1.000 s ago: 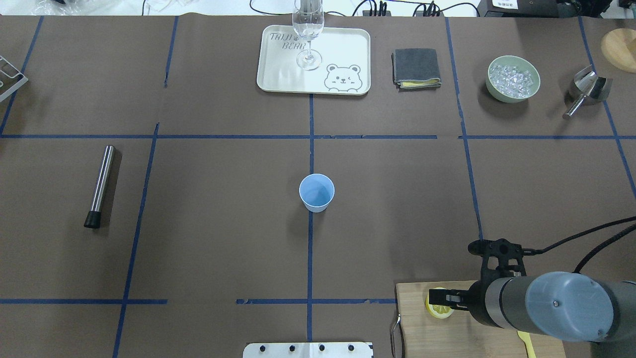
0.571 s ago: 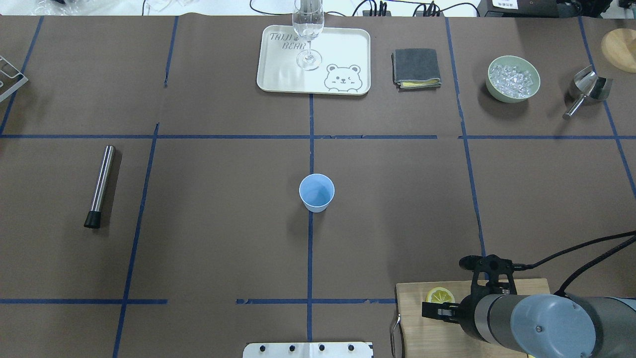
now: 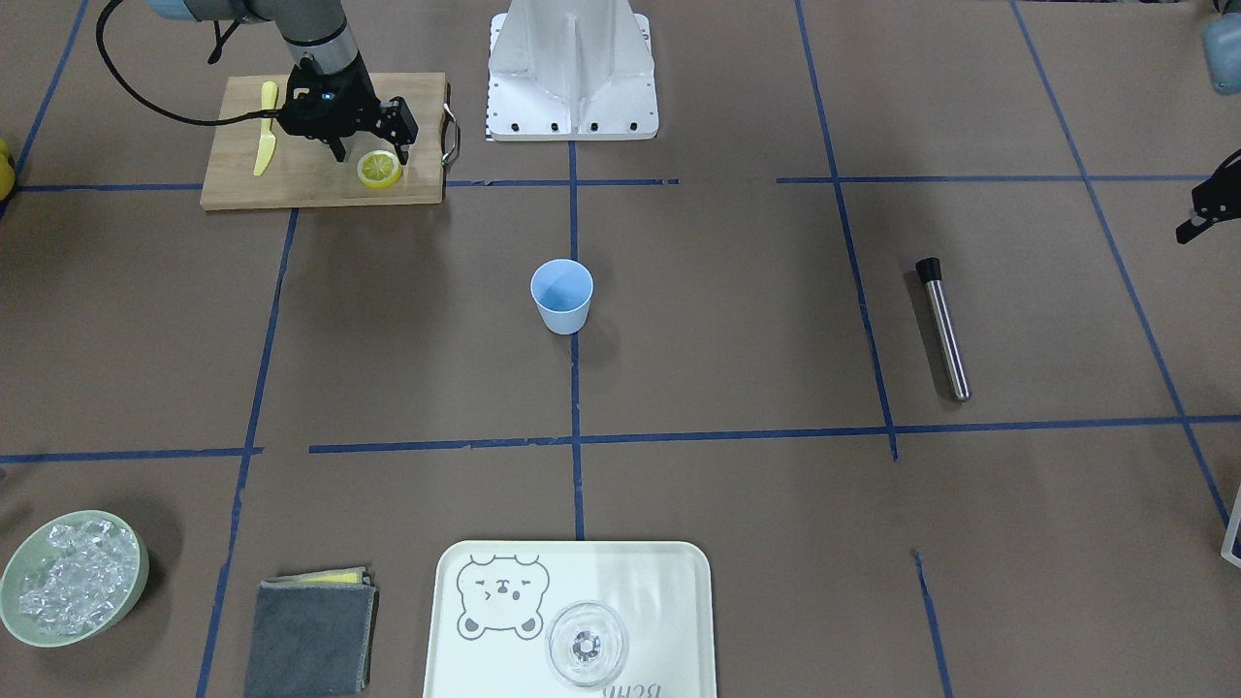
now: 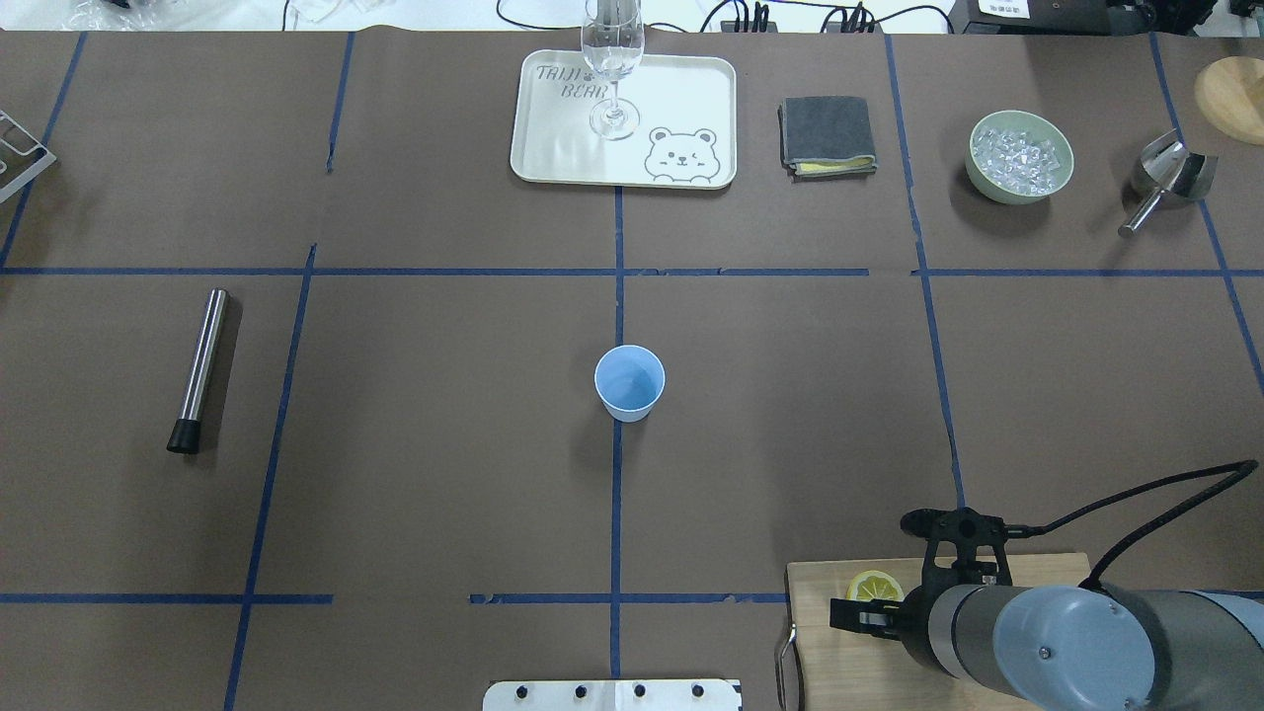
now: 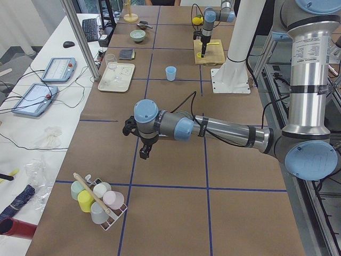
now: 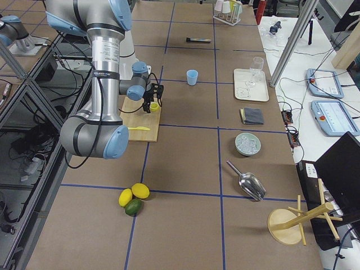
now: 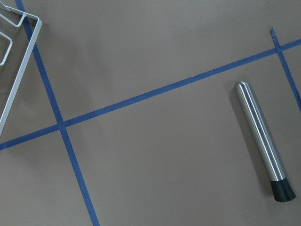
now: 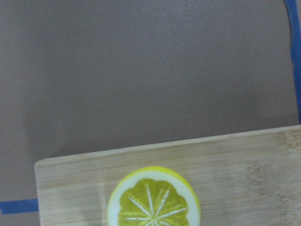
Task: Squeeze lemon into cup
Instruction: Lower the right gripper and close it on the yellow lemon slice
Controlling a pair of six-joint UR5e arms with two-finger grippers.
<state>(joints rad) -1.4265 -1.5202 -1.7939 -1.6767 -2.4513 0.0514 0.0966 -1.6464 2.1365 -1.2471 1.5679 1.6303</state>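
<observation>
The light-blue cup (image 4: 629,382) stands upright and alone at the table's centre; it also shows in the front view (image 3: 561,294). A lemon slice (image 4: 875,587) lies flat on the wooden cutting board (image 4: 820,652) at the near right, and it also shows in the front view (image 3: 379,170) and at the bottom of the right wrist view (image 8: 153,202). My right gripper (image 3: 368,153) is open and hangs just above the slice, slightly on my side of it, holding nothing. My left gripper (image 5: 143,152) hovers over the far left of the table; I cannot tell whether it is open or shut.
A yellow plastic knife (image 3: 264,145) lies on the board. A steel muddler (image 4: 200,367) lies at the left. At the back stand a tray (image 4: 553,158) with a clear glass (image 4: 613,59), a grey cloth (image 4: 827,135), a bowl of ice (image 4: 1020,156) and a scoop (image 4: 1170,178).
My right arm has come down a little and shifted slightly, so its finger now crosses only the near edge of the lemon slice in the overhead view. The slice and the cup have not moved.
</observation>
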